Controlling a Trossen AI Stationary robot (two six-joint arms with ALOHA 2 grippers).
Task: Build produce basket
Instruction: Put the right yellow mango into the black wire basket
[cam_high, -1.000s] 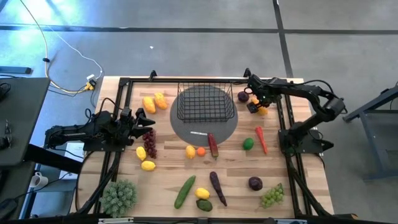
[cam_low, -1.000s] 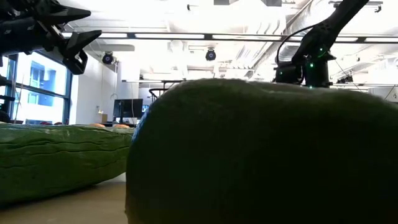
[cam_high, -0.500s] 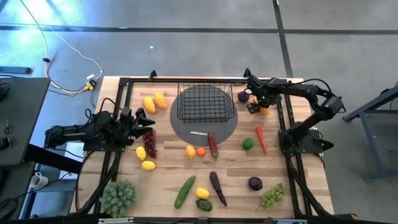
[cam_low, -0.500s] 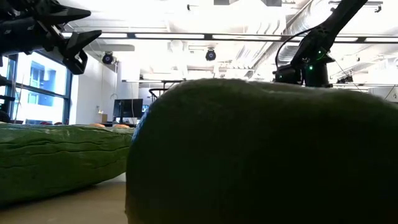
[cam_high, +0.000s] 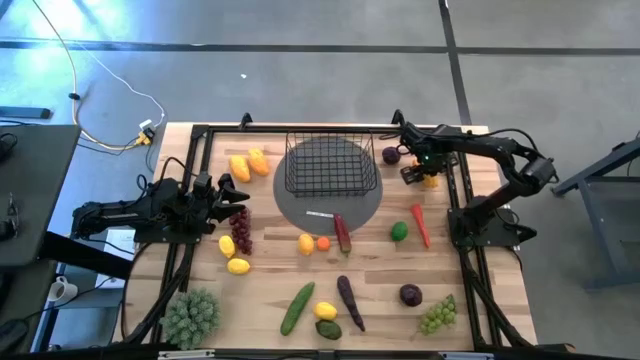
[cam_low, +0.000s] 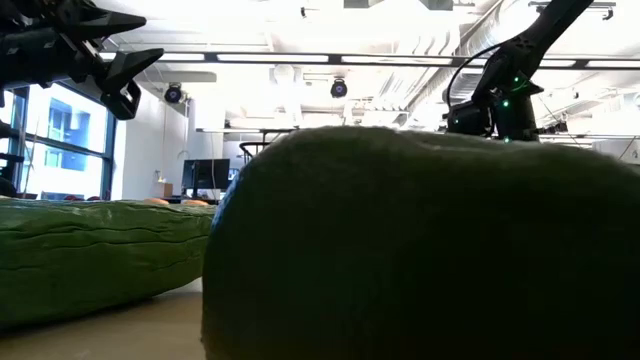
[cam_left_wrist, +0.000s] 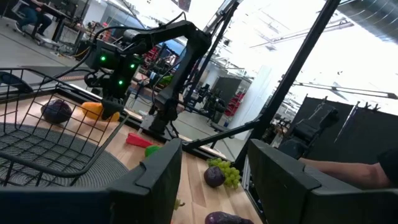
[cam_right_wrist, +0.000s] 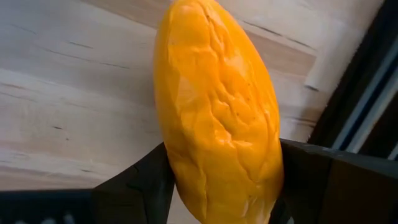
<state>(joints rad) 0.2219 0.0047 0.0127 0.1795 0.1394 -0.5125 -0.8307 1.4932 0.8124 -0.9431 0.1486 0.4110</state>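
Pale wooden table (cam_high: 370, 290) on a grey floor, fruit scattered all over. Right gripper (cam_high: 424, 174) at upper right of the high view, fingers (cam_right_wrist: 140, 186) pinched on an orange-yellow fruit (cam_right_wrist: 217, 112), one each side. Fruit filling the right wrist view, long axis running from between the fingers out ahead, wood beneath. Purple plum (cam_high: 391, 155) just left of it. Further left, black wire basket (cam_high: 330, 165) at upper centre, on a grey disc (cam_high: 330, 205). Carrot (cam_high: 420, 222) and lime (cam_high: 399, 231) below the gripper. Left gripper (cam_high: 232, 197) at mid-left, by the purple grapes (cam_high: 241, 230), fingers (cam_left_wrist: 161, 174) partly apart, nothing between.
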